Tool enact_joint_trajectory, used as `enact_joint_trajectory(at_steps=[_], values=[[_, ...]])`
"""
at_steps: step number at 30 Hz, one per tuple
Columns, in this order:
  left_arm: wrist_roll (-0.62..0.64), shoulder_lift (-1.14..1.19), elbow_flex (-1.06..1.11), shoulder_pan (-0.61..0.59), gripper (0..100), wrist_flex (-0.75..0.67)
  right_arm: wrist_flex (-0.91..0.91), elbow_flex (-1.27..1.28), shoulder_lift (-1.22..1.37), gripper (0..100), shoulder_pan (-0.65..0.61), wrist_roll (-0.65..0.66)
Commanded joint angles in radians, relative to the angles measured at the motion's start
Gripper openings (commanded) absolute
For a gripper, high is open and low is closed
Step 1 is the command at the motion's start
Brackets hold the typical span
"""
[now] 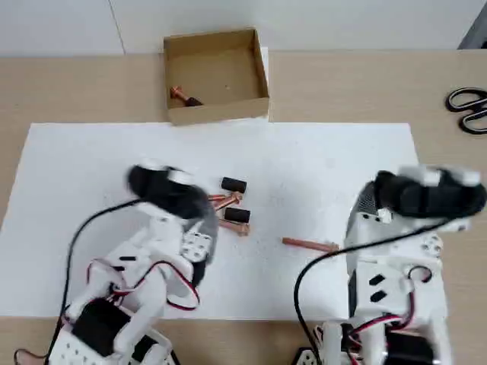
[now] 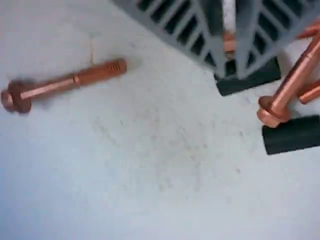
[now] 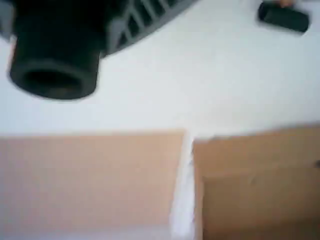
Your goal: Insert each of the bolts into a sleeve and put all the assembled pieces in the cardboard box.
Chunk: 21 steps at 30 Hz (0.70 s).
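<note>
My left gripper is empty, low over the white sheet beside a black sleeve. A copper bolt lies against another sleeve. From above, this cluster of bolts and sleeves sits just right of the left gripper. One loose bolt lies alone between the arms. My right gripper is shut on a black sleeve whose open end faces the camera. The cardboard box at the back holds one assembled piece.
A white paper sheet covers the wooden table. Scissors lie at the far right edge. The right arm stands over the sheet's right side. Bare paper stretches between the cluster and the box.
</note>
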Motion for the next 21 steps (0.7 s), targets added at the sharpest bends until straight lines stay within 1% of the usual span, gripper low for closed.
enact_joint_trajectory(at_steps=[1,2,5,8,12,15,18,21], values=[[-0.114,0.110,-0.076,0.034,1,-0.038,-0.084,0.155,-0.205,0.4,0.022,0.021],[-0.138,0.155,-0.102,0.034,1,-0.051,-0.082,0.181,-0.236,0.4,0.027,0.021],[-0.190,0.315,-0.231,0.035,1,-0.051,-0.073,0.196,-0.219,0.4,0.070,0.017],[-0.229,0.503,-0.400,0.035,1,0.038,-0.074,0.199,-0.216,0.4,0.131,0.020],[-0.235,0.783,-0.638,0.032,1,0.198,-0.074,0.199,-0.226,0.4,0.254,0.020],[-0.242,0.965,-0.809,0.005,1,0.275,-0.067,0.201,-0.226,0.4,0.341,0.017],[-0.270,1.123,-0.924,-0.026,1,0.334,-0.054,0.201,-0.226,0.4,0.390,0.018],[-0.313,1.244,-0.981,-0.071,1,0.387,-0.013,0.201,-0.226,0.4,0.414,0.020]])
